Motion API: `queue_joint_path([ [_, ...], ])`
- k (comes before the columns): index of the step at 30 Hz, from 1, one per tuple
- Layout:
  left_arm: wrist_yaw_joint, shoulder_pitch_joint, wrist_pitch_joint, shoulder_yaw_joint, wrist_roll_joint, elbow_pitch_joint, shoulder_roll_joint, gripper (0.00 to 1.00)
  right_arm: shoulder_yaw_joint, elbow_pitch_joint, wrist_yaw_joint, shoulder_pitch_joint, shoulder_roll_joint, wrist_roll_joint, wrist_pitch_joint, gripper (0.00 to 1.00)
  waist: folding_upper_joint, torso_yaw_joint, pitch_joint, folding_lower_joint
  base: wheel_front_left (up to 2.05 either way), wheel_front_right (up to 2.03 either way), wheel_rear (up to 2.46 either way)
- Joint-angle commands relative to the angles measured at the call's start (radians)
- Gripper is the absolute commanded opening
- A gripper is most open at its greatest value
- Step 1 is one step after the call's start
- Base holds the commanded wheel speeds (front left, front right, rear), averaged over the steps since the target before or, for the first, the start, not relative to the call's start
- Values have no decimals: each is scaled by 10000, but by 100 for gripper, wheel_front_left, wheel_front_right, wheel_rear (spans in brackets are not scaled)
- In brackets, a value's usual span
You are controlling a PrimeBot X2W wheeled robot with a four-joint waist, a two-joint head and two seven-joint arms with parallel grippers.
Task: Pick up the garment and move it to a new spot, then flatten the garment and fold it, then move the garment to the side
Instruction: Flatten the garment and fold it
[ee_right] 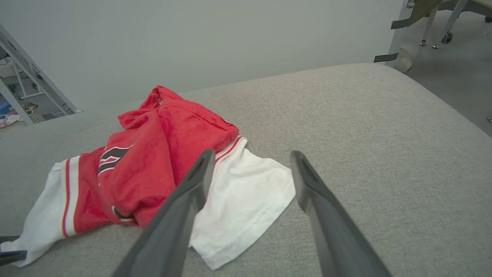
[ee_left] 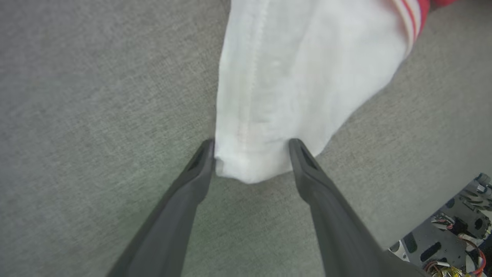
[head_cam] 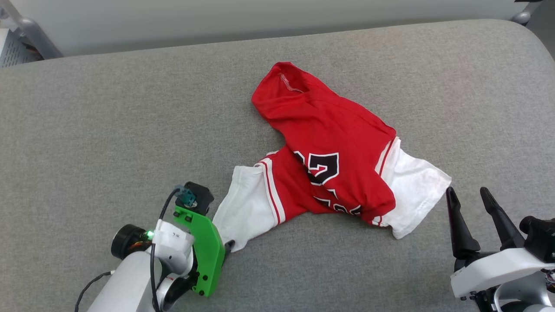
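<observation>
As garment (head_cam: 334, 130) lies crumpled, left tool (ee_left: 251, 148) straddles sleeve end (ee_left: 269, 96); right tool (head_cam: 466, 191) nearby

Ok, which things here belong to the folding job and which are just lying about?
Job:
garment, crumpled on the grey cushion
left gripper, open, straddling the white sleeve end
right gripper, open, short of the other sleeve

Lying about:
metal frame beyond the cushion's far left
wheeled chair legs on the floor, far right
</observation>
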Motion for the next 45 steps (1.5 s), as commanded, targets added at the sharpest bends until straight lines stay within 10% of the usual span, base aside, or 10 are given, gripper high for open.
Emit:
queue_joint_path([
  [1,55,-114,131,-42,104,197,119,100,34,72,0,-199,32,106,-84,100,0,-33,74,1,0,0,0],
  [9,41,-197,988,-645,20,1459,-4,100,-19,174,0,-360,34,235,-100,100,0,-9,183,1,0,0,0],
  [10,19,-208,1063,-732,-42,1569,-47,82,-49,178,0,-379,34,237,-90,100,0,-10,189,1,0,0,0],
  [12,-13,-248,1019,-808,-170,1695,-134,0,-120,186,0,-407,34,254,-57,100,0,-14,190,1,0,0,0],
  [29,150,-211,-448,-342,-378,289,84,0,-1333,2641,0,-700,-1331,2337,2972,100,0,328,-6,1,0,0,0],
  [45,352,-459,-888,-416,-52,-1764,204,0,318,4202,0,-3500,-3324,3093,5813,100,0,1212,713,1,0,0,0],
])
